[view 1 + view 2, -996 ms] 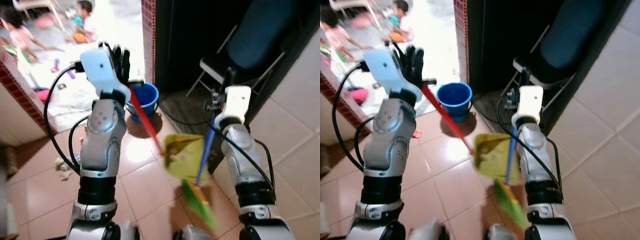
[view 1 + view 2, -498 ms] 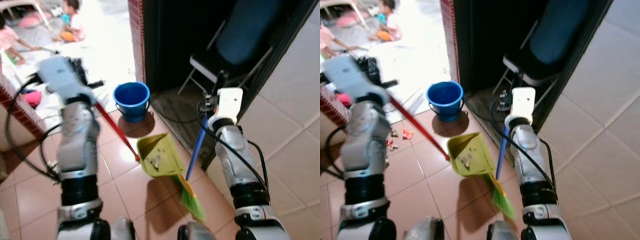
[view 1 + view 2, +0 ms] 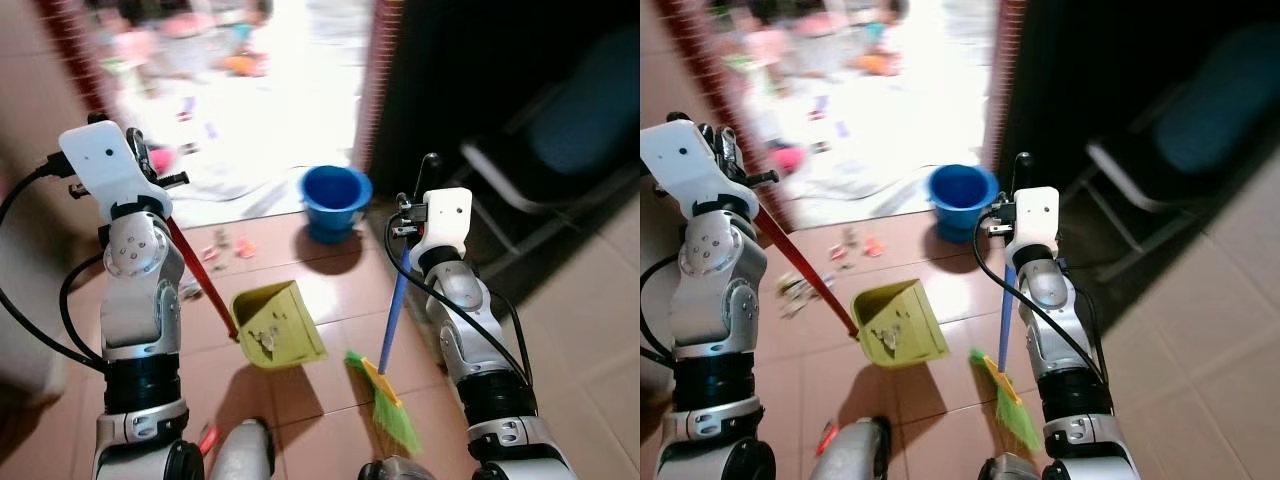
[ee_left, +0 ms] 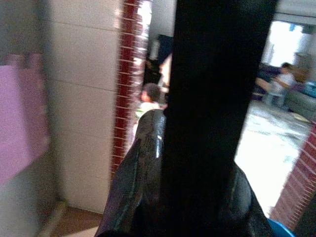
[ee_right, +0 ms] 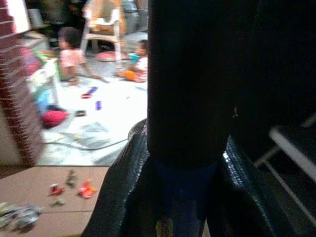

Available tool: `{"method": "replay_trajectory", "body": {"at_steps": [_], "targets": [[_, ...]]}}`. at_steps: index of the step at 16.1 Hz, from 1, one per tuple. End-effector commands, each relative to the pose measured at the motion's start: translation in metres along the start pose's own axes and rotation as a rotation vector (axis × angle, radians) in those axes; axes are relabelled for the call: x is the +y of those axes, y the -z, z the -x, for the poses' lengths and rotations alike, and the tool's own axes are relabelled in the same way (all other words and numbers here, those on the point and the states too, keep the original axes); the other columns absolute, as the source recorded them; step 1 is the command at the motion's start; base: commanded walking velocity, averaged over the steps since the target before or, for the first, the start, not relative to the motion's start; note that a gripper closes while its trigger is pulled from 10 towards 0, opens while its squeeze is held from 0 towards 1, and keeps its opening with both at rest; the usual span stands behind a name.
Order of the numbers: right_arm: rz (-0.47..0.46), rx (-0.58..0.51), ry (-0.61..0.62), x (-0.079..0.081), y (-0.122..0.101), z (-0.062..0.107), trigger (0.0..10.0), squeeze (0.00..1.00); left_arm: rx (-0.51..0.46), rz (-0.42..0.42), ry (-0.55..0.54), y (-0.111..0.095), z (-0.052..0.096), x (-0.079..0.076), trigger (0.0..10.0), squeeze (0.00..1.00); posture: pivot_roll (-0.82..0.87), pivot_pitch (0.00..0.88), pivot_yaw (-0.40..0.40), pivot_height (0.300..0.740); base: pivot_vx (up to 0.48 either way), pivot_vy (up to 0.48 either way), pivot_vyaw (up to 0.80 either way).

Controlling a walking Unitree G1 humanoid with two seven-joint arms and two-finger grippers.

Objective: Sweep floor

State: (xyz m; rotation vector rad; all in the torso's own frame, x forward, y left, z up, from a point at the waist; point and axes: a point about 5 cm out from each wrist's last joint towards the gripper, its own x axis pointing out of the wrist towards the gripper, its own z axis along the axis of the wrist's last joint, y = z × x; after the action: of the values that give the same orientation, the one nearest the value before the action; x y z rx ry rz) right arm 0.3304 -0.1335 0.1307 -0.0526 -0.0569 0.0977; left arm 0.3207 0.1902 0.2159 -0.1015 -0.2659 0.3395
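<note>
At the far left, the left gripper point(image 3: 150, 165) is clamped on the top of the red handle point(image 3: 200, 285), which runs down to the yellow-green dustpan point(image 3: 275, 325) held just above the brown floor tiles point(image 3: 330, 385). A few crumbs are seen lying in the pan. Compared with half a second ago, the whole view is swung leftward, so the doorway and the small litter scraps point(image 3: 228, 245) just beyond the pan are brought into the frame; this is read as the camera turning, not the objects moving. The pan is now seen closer to the scraps, which suggests the sweeping is being redirected toward them. Past the scraps, the blue bucket point(image 3: 335, 200) is seen standing near the doorway. Further right, the blue-handled broom point(image 3: 392, 330) is gripped near its top by the right gripper point(image 3: 428, 185), fingers closed around the shaft, with its green bristles point(image 3: 395, 420) set on the tiles just beside the pan. The scraps are judged still unswept. At the far right, a folding chair point(image 3: 560, 170) is made out in shadow.
</note>
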Motion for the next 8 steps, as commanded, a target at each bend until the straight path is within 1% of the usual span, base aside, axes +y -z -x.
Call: {"method": "replay_trajectory", "body": {"at_steps": [1,2,3,5,6,8], "targets": [[0.0,-0.05,-0.022,0.004,-0.01,-0.002,10.0,0.0,-0.161,0.075,-0.012,-0.039,-0.011,-0.005,10.0,0.0,-0.01,0.039,0.002,0.74,0.0,0.0,0.0],[0.002,-0.052,-0.026,0.005,-0.01,-0.002,10.0,0.0,-0.179,0.084,-0.019,-0.045,-0.013,-0.005,10.0,0.0,-0.01,0.039,0.002,0.74,0.0,0.0,0.0],[-0.002,-0.05,-0.03,0.006,-0.01,-0.003,10.0,0.0,-0.214,0.108,-0.022,-0.056,-0.017,-0.007,10.0,0.0,-0.01,0.036,0.002,0.74,0.274,0.0,0.0],[-0.007,-0.045,-0.034,0.007,-0.009,-0.004,10.0,0.0,-0.263,0.135,-0.005,-0.071,-0.023,-0.011,10.0,0.0,-0.01,0.037,0.002,0.74,0.411,0.0,0.0],[-0.008,-0.043,-0.036,0.007,-0.009,-0.004,10.0,0.0,-0.266,0.144,0.011,-0.072,-0.025,-0.014,10.0,0.0,-0.01,0.036,0.003,0.74,0.461,0.0,0.0],[-0.004,-0.043,-0.037,0.008,-0.009,-0.003,10.0,0.0,-0.253,0.15,0.022,-0.07,-0.025,-0.016,10.0,0.0,-0.01,0.036,0.003,0.74,0.463,0.0,0.0]]}}
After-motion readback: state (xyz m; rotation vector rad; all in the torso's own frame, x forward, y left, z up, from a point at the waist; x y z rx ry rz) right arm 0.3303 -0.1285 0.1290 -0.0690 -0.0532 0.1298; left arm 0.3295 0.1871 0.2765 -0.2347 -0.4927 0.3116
